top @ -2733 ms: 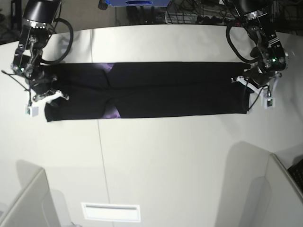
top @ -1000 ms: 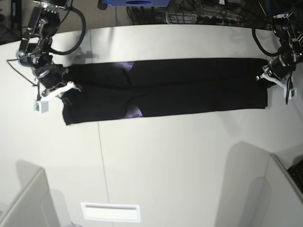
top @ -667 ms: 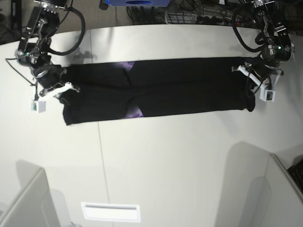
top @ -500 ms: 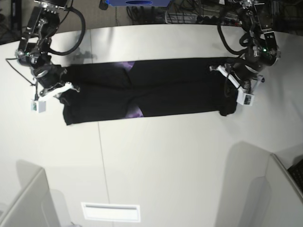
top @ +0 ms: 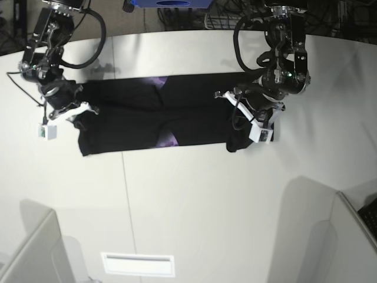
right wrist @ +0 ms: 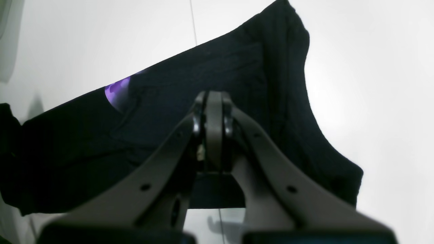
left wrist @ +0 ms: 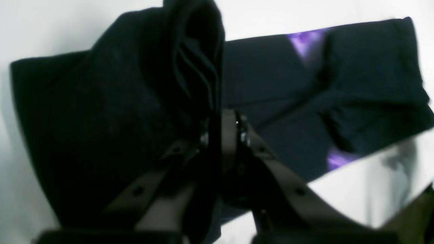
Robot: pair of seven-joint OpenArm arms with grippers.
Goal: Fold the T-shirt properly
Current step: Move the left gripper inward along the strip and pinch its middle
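The black T-shirt lies as a long folded strip across the white table, with bits of purple print showing. My left gripper is shut on the strip's right end and holds it bunched and lifted over the strip's middle; in the left wrist view black cloth hangs from its jaws. My right gripper is shut on the strip's left end, raised above the table; in the right wrist view it pinches the shirt next to purple print.
Grey divider panels stand at the near left and near right. A white slotted plate lies near the front edge. Cables and a blue object sit behind the table's far edge.
My left gripper has moved from the table's right side toward the middle, carrying the shirt's right end over the strip and shortening it. The right gripper has risen and shifted a little.
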